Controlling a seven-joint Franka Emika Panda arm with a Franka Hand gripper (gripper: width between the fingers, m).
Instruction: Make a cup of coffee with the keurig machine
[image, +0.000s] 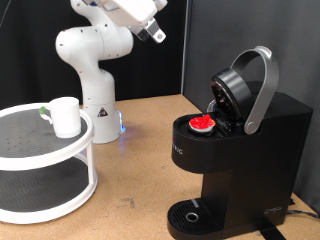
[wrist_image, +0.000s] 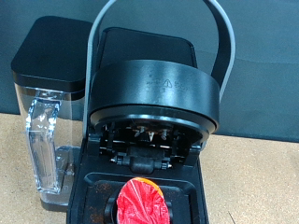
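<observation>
The claw (image: 155, 33) hangs high near the exterior view's top edge, well above the keurig machine (image: 240, 150), with open air between them; whether it is wide or narrow I cannot tell. Below it, the machine's lid (wrist_image: 154, 91) is tipped up, a red-topped pod (wrist_image: 140, 201) seated in the chamber. Far below, towards the exterior view's left, the cup (image: 66, 116) stands upright on a white two-tier shelf (image: 40, 150) at the table (image: 140, 150) edge.

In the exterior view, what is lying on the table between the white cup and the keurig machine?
Nothing: in the exterior view, the brown table is bare between the cup, on its round white shelf, and the keurig machine.
</observation>
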